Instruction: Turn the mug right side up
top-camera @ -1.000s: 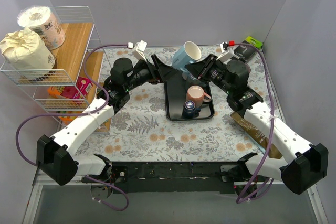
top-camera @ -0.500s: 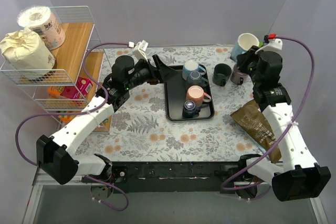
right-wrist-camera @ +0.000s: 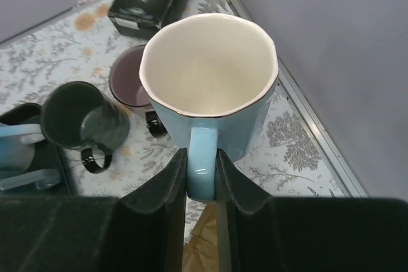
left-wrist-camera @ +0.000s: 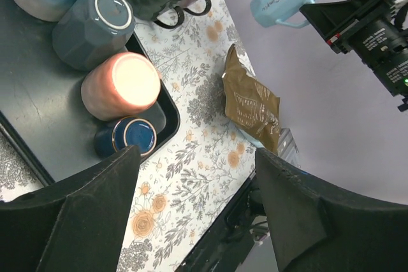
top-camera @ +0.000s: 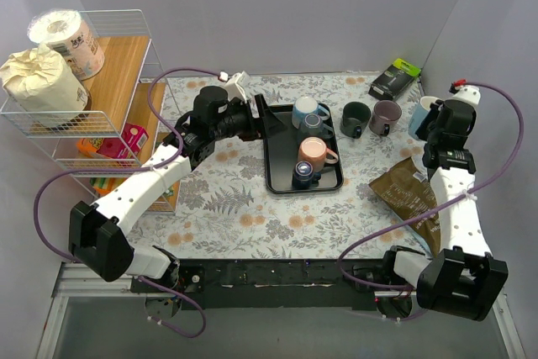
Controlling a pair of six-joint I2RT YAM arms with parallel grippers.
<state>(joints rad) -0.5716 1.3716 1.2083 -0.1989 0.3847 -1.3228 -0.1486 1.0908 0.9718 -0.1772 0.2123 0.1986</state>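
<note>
Table point(top-camera: 235, 208): floral cloth, its far right edge under the mug.
Mug point(right-wrist-camera: 210, 87): airborne, axis upright, mouth up.
Right claw point(right-wrist-camera: 201, 165): nearly closed, pinching the mug's handle.
Left claw point(left-wrist-camera: 196, 154): gaping, empty, well apart.

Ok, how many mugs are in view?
7: four on the tray, dark green mug and mauve mug beside it, light blue mug in the right gripper's jaws.

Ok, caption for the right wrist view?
Right fingers pinch the blue mug by its handle, mouth up, over the table.
</note>
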